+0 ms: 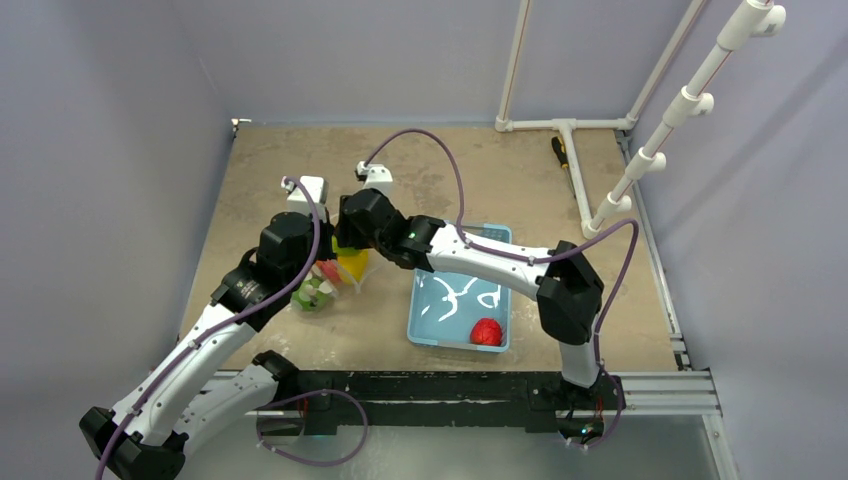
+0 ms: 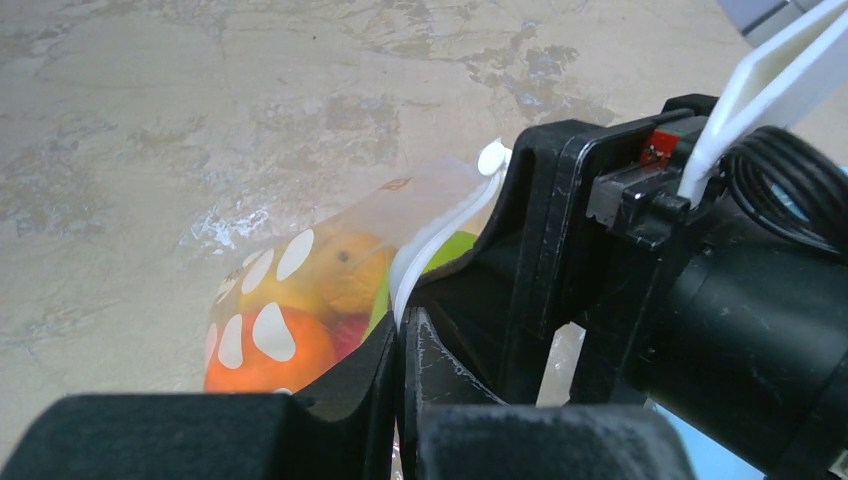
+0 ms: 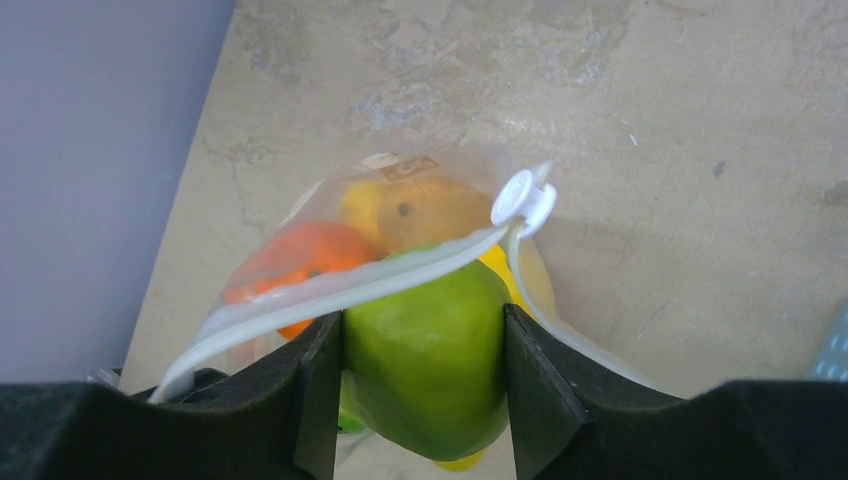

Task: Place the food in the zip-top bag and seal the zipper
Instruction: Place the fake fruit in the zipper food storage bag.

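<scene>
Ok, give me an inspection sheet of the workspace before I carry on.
Surface: mottled tan table, worn patches.
Job's things: zip-top bag holds orange fruit and yellow fruit; zipper open; red fruit lies in the blue basket.
Clutter: screwdriver, far right.
Grippers: left gripper shut on zipper; right gripper grips green fruit at the bag's mouth.
Cables: purple cable arcs above the right arm.
Surroundings: white pipe frame; grey walls.
</scene>
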You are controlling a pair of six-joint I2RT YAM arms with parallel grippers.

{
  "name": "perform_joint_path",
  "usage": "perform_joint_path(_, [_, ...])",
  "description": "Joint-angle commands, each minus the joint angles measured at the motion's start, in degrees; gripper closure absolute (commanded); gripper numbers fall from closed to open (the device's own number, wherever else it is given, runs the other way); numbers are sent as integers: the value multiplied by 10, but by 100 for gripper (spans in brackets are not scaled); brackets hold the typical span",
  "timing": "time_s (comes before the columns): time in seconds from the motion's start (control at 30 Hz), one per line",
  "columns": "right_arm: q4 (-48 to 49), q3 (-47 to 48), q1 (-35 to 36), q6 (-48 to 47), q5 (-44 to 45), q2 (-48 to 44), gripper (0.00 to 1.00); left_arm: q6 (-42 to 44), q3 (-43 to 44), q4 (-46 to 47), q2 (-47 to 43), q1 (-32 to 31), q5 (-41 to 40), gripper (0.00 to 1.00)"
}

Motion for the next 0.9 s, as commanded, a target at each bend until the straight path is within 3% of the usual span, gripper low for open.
perform_joint_path(0.0, [80,10,4,-20,2,-17,67,5,-2,20,-6,-2,0,100])
perform_joint_path(0.37, [131,-5,3,-46,3,-7,12,5,-1,21,-6,-2,-2,100])
perform_joint_path(0.87, [161,-84,3,-28,32,-96,10,6,-1,21,0,-2,-3,100])
